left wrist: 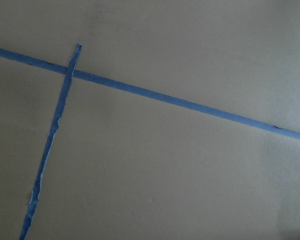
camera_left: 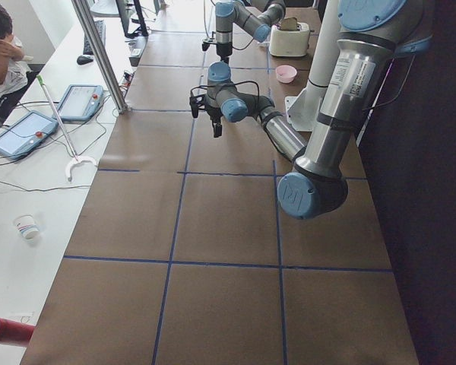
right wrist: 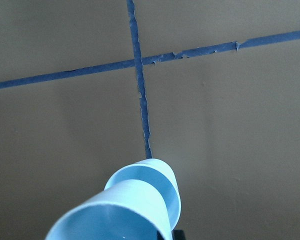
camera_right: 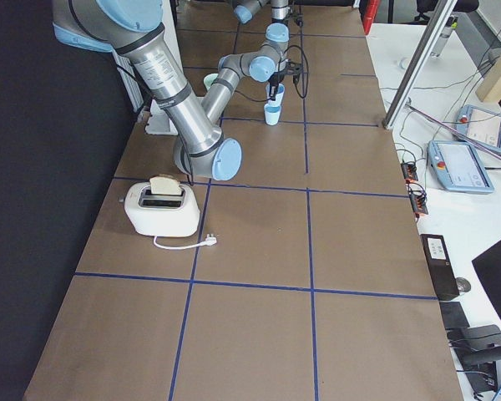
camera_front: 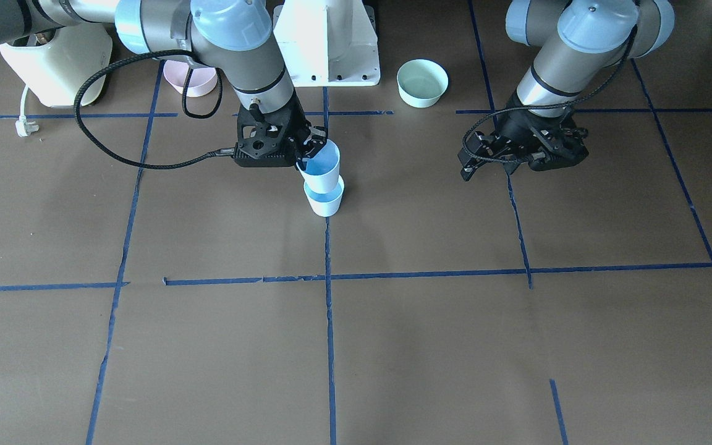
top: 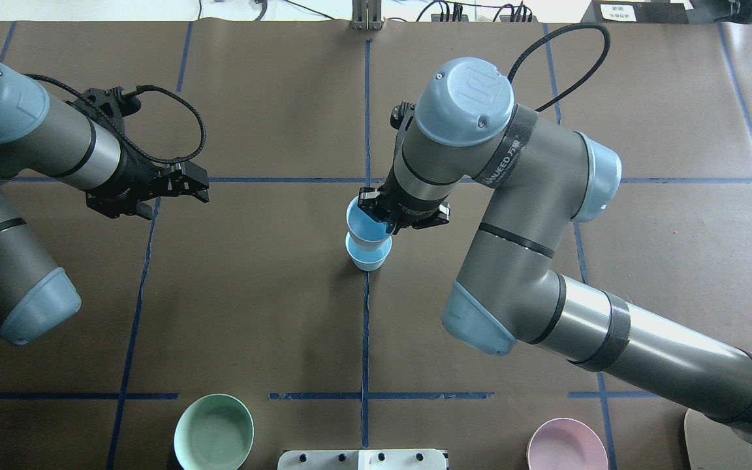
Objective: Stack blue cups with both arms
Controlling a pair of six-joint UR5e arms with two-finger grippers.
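Two pale-blue cups stand near the table's middle, on a blue tape line. The lower cup (camera_front: 326, 203) (top: 369, 260) stands upright on the table. My right gripper (camera_front: 308, 151) (top: 382, 220) is shut on the rim of the upper cup (camera_front: 322, 170) (top: 363, 225). That cup is slightly tilted, with its base in the lower cup's mouth. Both cups show in the right wrist view, the held one (right wrist: 115, 220) nearest and the lower one (right wrist: 157, 177) beyond. My left gripper (camera_front: 473, 164) (top: 201, 186) is open and empty, hovering well to the side of the cups.
A mint-green bowl (camera_front: 422, 82) (top: 214, 432) and a pink bowl (camera_front: 192, 80) (top: 566, 445) sit near the white pedestal (camera_front: 328, 43). A toaster (camera_front: 59, 62) with its plug (camera_front: 24, 127) stands on the right arm's side.
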